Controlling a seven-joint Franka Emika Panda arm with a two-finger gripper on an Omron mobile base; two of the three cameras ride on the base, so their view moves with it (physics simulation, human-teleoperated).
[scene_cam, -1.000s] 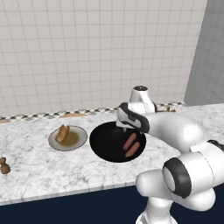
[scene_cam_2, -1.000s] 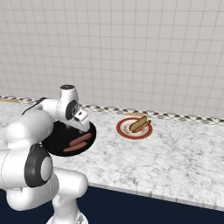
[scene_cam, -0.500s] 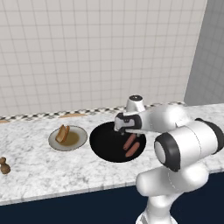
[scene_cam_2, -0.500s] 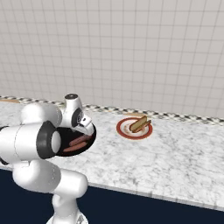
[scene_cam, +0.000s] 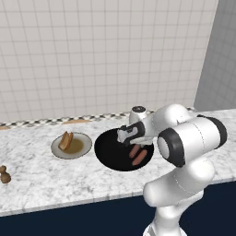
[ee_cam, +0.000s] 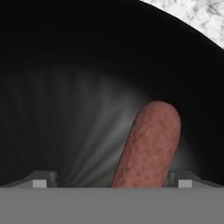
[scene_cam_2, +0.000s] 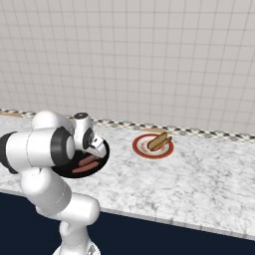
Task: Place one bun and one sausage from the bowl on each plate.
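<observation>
Pepper mill: a small brown wooden grinder (scene_cam: 4,174) stands at the far left of the marble tabletop (scene_cam: 41,184), well apart from the rest.
Beige plate: the beige plate (scene_cam: 71,145) lies left of the bowl and carries a bun (scene_cam: 66,140); whether a sausage lies tucked in it I cannot tell.
Bowl: the black bowl (scene_cam: 110,154) sits mid-tabletop, just beside the beige plate, with two sausages (scene_cam: 137,154) lying side by side on its right half.
End effector: the end effector (scene_cam: 125,136) hangs low inside the bowl, released, jaws spread wide and empty; in the hand view one sausage (ee_cam: 149,144) lies lengthwise between the two finger tips (ee_cam: 40,180), nearer the right one.
Red-rimmed plate: the white plate with a red rim (scene_cam_2: 140,150) lies right of the bowl, apart from it, holding a bun.
Handling: the sausage looks light, smooth and rounded, likely to roll or slip on the bowl's slope.
Where to hold: best pinched across its middle, jaws squarely on the two long sides, with gentle pressure.
Step in hand: likely taking a sausage for the beige plate.
</observation>
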